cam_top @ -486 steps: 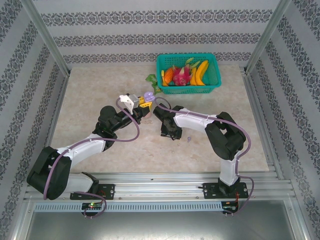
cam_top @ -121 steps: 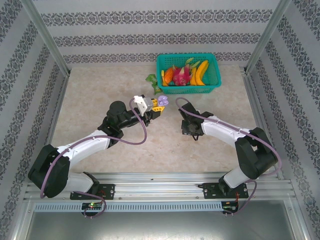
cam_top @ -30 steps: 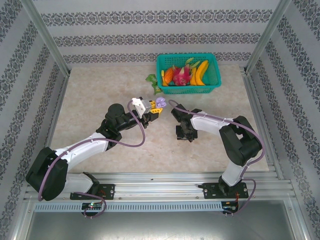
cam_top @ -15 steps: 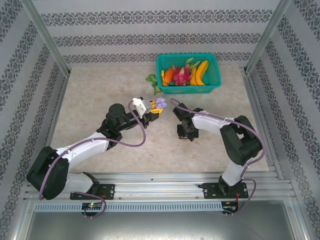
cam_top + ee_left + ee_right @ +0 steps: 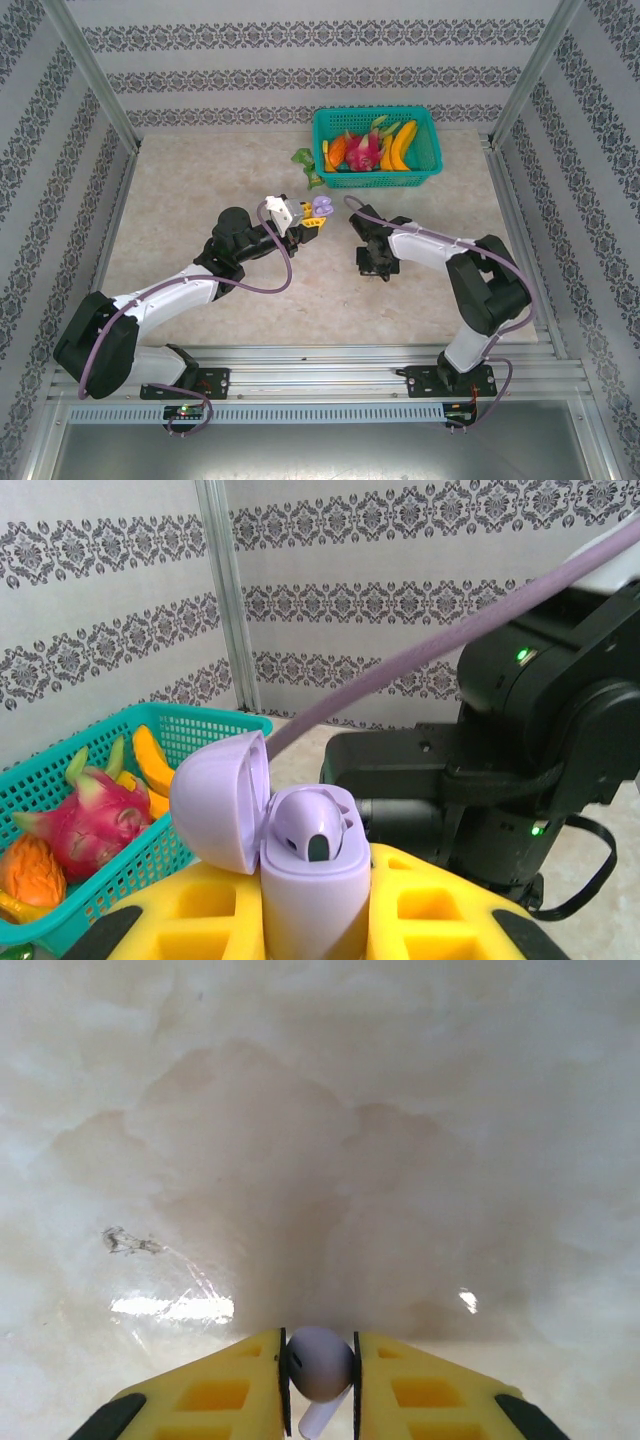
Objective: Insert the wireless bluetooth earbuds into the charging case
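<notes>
The walls have grey wallpaper with flowery stripes, and the tabletop [image 5: 200, 200] is pale and looks like marble. A green-blue basket [image 5: 432, 165] sits at the far edge of the tabletop, a bit to the right. Inside it are toy fruits: a yellow banana [image 5: 403, 145], a pink dragon fruit [image 5: 362, 150] and something orange [image 5: 337, 152]. A small green toy [image 5: 305, 158] lies just beside the basket's near left corner.

The left gripper [image 5: 313, 218] is held up over the middle of the tabletop. Its yellow fingers [image 5: 190, 910] are squeezed tight on the charging case [image 5: 305, 890], one on each side. The case is purple and stands upright. Its lid [image 5: 215, 800] is flipped open and leans toward the basket. A purple earbud [image 5: 310, 830] sits in the case with its round head poking out of the top.

The right gripper [image 5: 375, 262] is a little to the right of the middle of the tabletop and points down at it, well apart from the case. Its two yellow fingers [image 5: 240, 1385] are pressed on a pale earbud [image 5: 318, 1362], which is pinched between the tips. The round head is up and a bit of the stem shows below. The tabletop is very near, but I cannot tell if the pale earbud touches it.
</notes>
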You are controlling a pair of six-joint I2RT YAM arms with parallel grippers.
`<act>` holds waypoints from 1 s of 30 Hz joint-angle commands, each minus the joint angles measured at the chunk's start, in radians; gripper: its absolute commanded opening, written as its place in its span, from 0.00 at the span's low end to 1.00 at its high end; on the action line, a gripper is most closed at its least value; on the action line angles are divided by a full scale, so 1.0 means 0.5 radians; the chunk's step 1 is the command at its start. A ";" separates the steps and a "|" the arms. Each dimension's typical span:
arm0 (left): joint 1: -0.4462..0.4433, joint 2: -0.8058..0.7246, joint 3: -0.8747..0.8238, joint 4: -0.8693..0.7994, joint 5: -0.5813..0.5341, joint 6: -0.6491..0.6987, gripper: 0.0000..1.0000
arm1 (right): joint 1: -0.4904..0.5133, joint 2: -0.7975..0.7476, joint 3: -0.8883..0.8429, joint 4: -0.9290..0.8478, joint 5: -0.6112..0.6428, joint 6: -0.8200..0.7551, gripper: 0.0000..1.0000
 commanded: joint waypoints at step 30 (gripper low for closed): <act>-0.026 0.043 0.144 0.104 0.296 -0.139 0.00 | 0.432 -1.145 0.457 0.657 0.268 -0.669 0.22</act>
